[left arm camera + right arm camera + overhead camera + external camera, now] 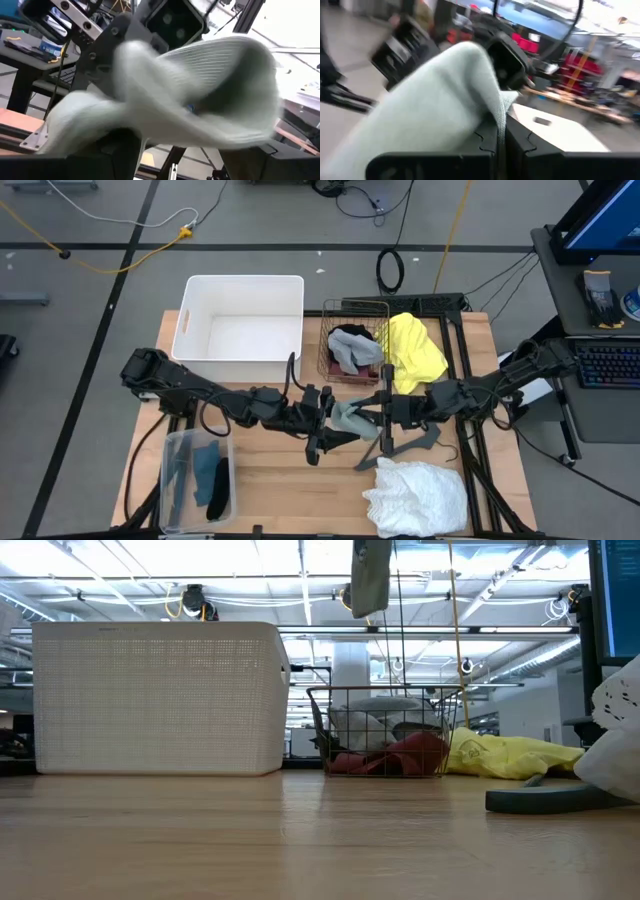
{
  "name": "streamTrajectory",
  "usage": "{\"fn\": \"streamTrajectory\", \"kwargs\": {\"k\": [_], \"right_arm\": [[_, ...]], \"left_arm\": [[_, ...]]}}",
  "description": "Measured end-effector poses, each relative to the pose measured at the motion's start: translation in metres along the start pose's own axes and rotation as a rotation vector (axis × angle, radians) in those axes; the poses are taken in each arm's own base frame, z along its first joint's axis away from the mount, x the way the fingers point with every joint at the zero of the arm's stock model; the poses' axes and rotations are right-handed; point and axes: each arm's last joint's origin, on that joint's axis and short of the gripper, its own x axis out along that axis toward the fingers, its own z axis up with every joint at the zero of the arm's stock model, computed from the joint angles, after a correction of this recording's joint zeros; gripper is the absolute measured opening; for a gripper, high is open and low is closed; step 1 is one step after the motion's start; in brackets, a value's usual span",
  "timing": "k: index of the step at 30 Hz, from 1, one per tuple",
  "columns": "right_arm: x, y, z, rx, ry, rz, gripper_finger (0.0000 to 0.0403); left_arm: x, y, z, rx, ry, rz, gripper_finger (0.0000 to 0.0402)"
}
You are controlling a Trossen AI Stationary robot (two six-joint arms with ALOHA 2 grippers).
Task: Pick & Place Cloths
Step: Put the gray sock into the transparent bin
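Clear tub point(197, 480): front left of the table, holding dark blue-grey cloths point(211, 477).
White bin point(241, 330): back left of the table.
Left gripper point(334, 422): above the table's middle, its fingers partly spread at one side of the pale grey cloth point(350, 416), which drapes across the fingers in the left wrist view point(165, 105).
Pale grey cloth: held up off the table by the right gripper.
Right gripper point(386, 412): meets the left from the other side, fingers pinched tight on the same cloth's edge point(501, 131).
Wire basket point(354, 340): behind the grippers, with grey and black cloths inside.
Yellow cloth point(413, 348): just right of the basket.
Grey hanger point(405, 448): on the table below the right gripper.
Frilly white cloth point(418, 495): front right.
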Motion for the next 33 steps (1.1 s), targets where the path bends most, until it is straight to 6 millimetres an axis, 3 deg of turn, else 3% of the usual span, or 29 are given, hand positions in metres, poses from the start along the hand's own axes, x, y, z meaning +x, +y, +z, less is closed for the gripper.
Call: {"fn": "streamTrajectory", "kwargs": {"k": [6, 16, 33], "right_arm": [[-0.002, 0.002, -0.004, -0.135, 0.077, -0.115, 0.0000], [-0.004, 0.008, -0.002, -0.182, 0.078, -0.111, 0.0000], [-0.012, 0.020, 0.000, -0.262, 0.104, -0.124, 0.0000]], "left_arm": [[0.000, -0.002, 0.007, -0.010, -0.067, -0.031, 0.0244], [0.000, -0.001, 0.007, -0.024, -0.062, -0.026, 0.0243], [0.000, 0.011, -0.002, 0.045, -0.014, 0.213, 0.0243]]}}
